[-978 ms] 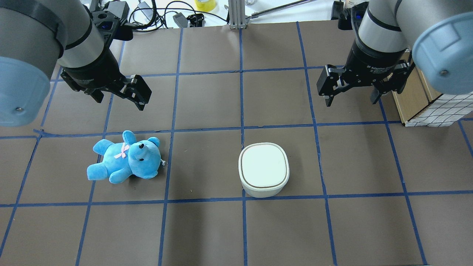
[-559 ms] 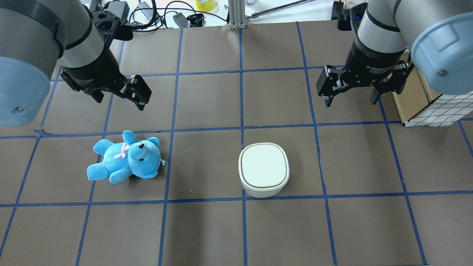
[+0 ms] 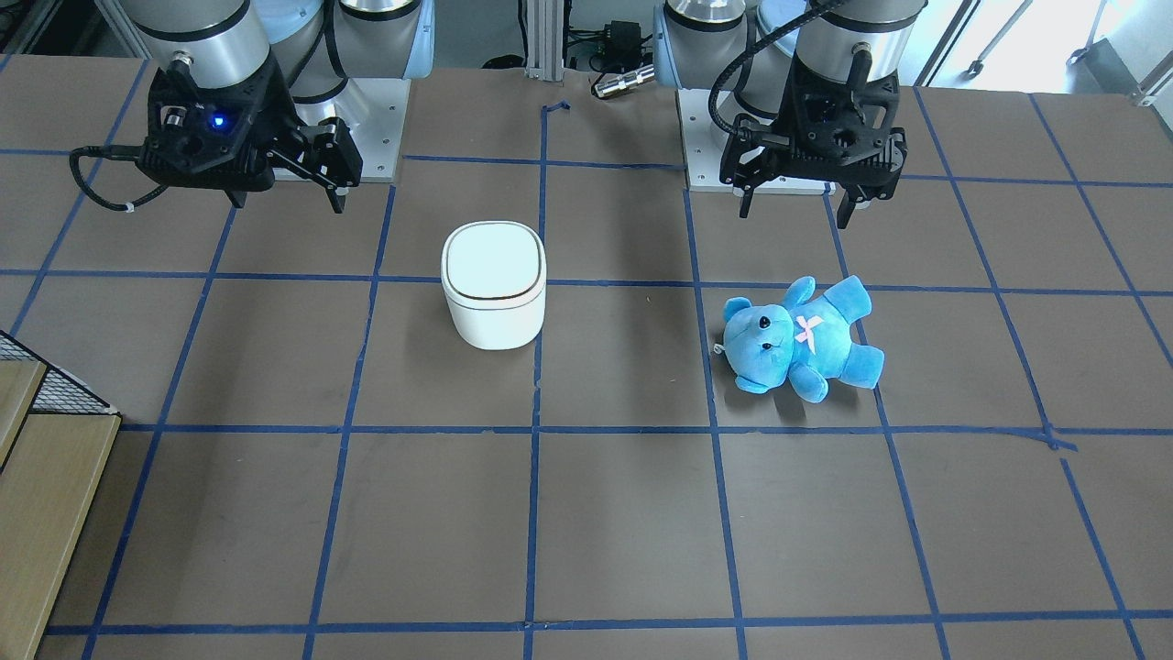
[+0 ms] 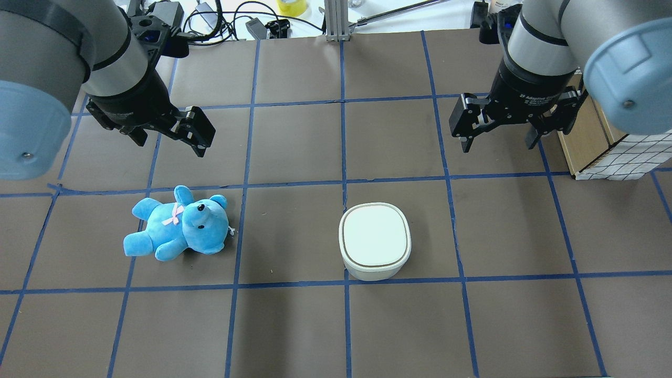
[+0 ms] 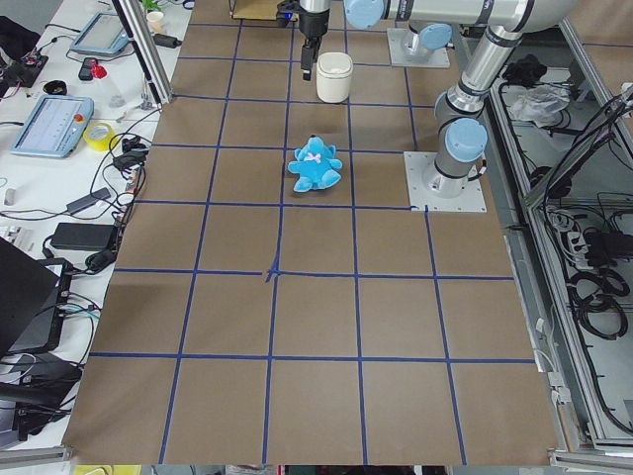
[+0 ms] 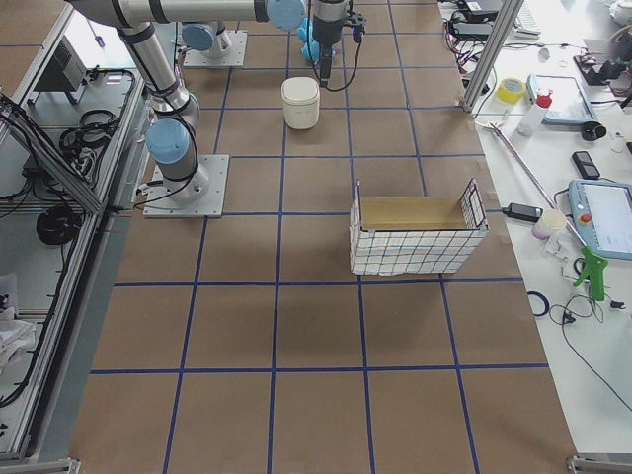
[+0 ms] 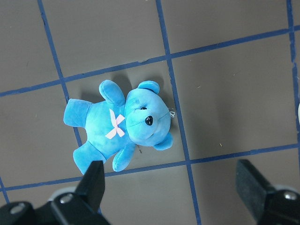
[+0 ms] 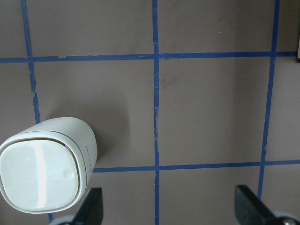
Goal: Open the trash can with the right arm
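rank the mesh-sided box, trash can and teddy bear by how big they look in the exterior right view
1. mesh-sided box: largest, though nearest the camera.
2. trash can.
3. teddy bear: smallest, but farthest and partly hidden, so unsure.

Overhead, teddy bear (image 4: 178,226) lies left of trash can (image 4: 375,239).

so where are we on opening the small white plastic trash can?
Done: nothing, the white rounded-square plastic trash can has its lid flat and shut. In hand: the right arm's black two-finger gripper hovers open, off to the side, touching nothing. Left: reach the lid and flip it up.
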`<state>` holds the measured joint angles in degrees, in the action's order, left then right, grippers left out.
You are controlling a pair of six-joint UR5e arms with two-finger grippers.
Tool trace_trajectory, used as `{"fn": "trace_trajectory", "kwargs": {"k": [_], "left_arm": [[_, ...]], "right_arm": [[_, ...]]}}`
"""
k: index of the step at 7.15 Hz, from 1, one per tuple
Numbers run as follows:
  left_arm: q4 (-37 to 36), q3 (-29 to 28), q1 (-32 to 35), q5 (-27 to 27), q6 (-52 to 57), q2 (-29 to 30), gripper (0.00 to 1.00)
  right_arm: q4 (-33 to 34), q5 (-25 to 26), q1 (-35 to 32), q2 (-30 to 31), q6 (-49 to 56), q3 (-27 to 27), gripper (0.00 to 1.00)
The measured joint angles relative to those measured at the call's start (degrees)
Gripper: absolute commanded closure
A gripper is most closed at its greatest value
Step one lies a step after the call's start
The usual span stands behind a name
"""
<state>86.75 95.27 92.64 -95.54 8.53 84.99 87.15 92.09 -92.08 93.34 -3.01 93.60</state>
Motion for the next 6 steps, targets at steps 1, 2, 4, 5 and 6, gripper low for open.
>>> {"fn": "trace_trajectory", "kwargs": {"k": [1, 2, 4, 5, 6], "left_arm": [[0.00, 0.00, 0.00, 0.00, 0.00, 0.00, 0.00], [-0.02, 0.00, 0.00, 0.00, 0.00, 0.00, 0.00], [-0.02, 0.00, 0.00, 0.00, 0.00, 0.00, 0.00], [-0.01, 0.00, 0.00, 0.00, 0.00, 0.00, 0.00], [0.00, 0.00, 0.00, 0.00, 0.00, 0.00, 0.00]], "right_arm": [[-0.07, 0.01, -0.05, 0.00, -0.02, 0.00, 0.01], [-0.14, 0.02, -0.11, 0.00, 0.05, 0.06, 0.01], [-0.07, -0.26, -0.22, 0.00, 0.11, 0.63, 0.48], [-0.01, -0.54, -0.29, 0.00, 0.06, 0.91, 0.67], [0.02, -0.77, -0.33, -0.05, -0.01, 1.16, 0.82]]}}
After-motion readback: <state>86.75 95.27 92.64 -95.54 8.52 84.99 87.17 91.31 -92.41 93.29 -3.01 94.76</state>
